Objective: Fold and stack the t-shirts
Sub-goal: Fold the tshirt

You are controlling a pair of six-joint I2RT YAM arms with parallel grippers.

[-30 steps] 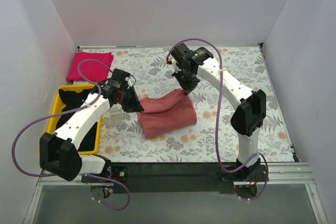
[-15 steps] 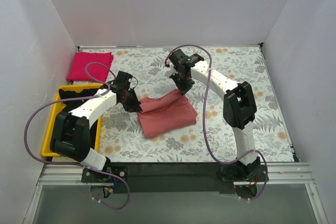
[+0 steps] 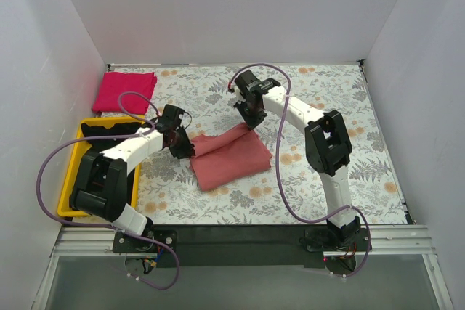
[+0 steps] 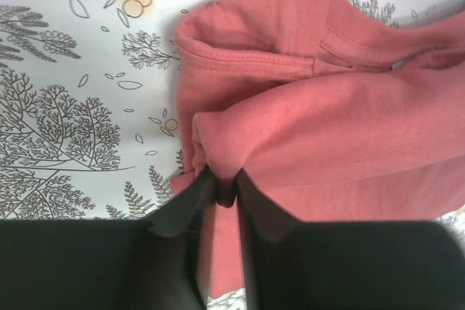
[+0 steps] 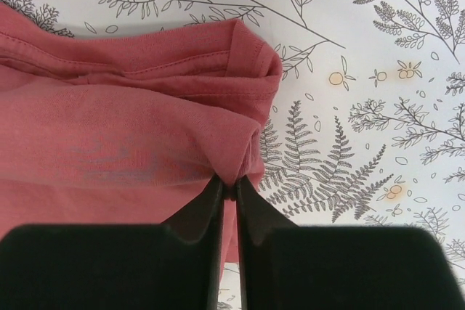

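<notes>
The salmon-red t-shirt (image 3: 231,156) lies folded in the middle of the flowered table. My left gripper (image 3: 185,149) is at its left corner, and in the left wrist view the left gripper (image 4: 224,183) is shut on a bunched fold of the salmon-red t-shirt (image 4: 327,121). My right gripper (image 3: 251,123) is at the shirt's far corner. In the right wrist view the right gripper (image 5: 229,183) pinches the corner of the salmon-red t-shirt (image 5: 123,143). A magenta-pink t-shirt (image 3: 125,91) lies folded at the back left. Black t-shirts (image 3: 102,134) fill the bin.
A yellow plastic bin (image 3: 72,172) stands at the left edge, beside the left arm. White walls close the table on three sides. Bare flowered tablecloth (image 3: 341,107) lies to the right of the salmon shirt.
Both grippers have come down and slightly left with the shirt's edge, and the folded top layer now lies flatter. Both arms have stretched lower over the table.
</notes>
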